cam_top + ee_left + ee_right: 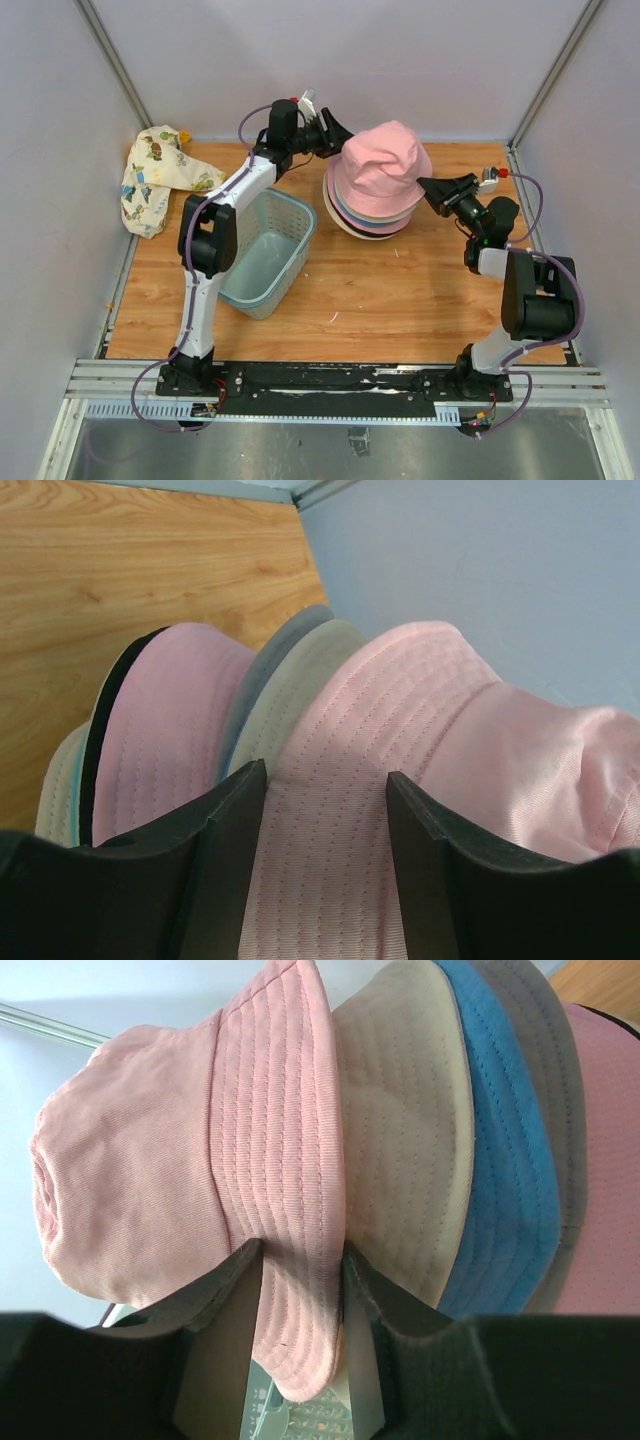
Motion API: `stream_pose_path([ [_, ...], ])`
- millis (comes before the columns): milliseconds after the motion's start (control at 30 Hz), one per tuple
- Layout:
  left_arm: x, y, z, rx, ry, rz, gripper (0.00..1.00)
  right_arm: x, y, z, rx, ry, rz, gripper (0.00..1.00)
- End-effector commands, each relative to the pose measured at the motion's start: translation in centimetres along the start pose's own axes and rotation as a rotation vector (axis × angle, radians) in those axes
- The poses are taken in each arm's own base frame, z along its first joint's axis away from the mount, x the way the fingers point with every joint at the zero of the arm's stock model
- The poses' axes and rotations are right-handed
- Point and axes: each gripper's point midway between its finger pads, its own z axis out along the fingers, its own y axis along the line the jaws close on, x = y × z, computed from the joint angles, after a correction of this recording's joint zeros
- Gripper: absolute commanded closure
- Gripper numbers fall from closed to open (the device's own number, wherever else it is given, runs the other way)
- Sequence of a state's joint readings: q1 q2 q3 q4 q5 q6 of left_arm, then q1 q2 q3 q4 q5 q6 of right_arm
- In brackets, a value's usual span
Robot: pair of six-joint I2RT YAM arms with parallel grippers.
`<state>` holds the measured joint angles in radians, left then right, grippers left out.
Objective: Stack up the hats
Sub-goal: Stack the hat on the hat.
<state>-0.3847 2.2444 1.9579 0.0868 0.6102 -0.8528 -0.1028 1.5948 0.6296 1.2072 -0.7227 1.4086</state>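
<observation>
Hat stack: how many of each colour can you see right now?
Pink hats: 2
Beige hat: 1
Teal hat: 1
Grey hat: 1
Cream hat: 1
Total: 6

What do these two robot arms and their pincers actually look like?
The left arm and right arm are white tubes linked by bulky black joints, with thin purple cables looping alongside. The left gripper and right gripper are black, each with two blocky dark fingers that have flat inner faces. A small red mark sits near each wrist.
</observation>
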Motion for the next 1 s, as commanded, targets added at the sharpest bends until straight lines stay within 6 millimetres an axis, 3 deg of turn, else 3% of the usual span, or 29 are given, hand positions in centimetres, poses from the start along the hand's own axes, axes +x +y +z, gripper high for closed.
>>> stream_pose_path([
  [0, 0.5, -1.5, 0.0, 0.097, 0.045, -0.014, 0.44, -1.0, 1.2, 0.3, -0.052, 0.0, -0.057, 0.64],
  [100, 0.7, -1.6, -0.4, 0.128, 0.049, -0.037, 0.5, -1.1, 1.0, 0.5, -0.048, -0.001, -0.052, 0.67],
  [267, 1.2, -1.7, -0.8, 0.184, 0.06, -0.072, 0.98, -1.4, 0.2, 0.9, -0.03, -0.004, -0.041, 0.73],
  [667, 2.7, 1.8, -2.8, 0.0, 0.047, -0.037, 1.0, -5.0, -1.1, 3.6, 0.017, -0.013, -0.042, 0.83],
  [967, 5.6, 1.0, -5.4, -0.043, 0.042, -0.016, 1.0, -7.7, -1.4, 7.1, 0.052, 0.029, -0.051, 0.83],
])
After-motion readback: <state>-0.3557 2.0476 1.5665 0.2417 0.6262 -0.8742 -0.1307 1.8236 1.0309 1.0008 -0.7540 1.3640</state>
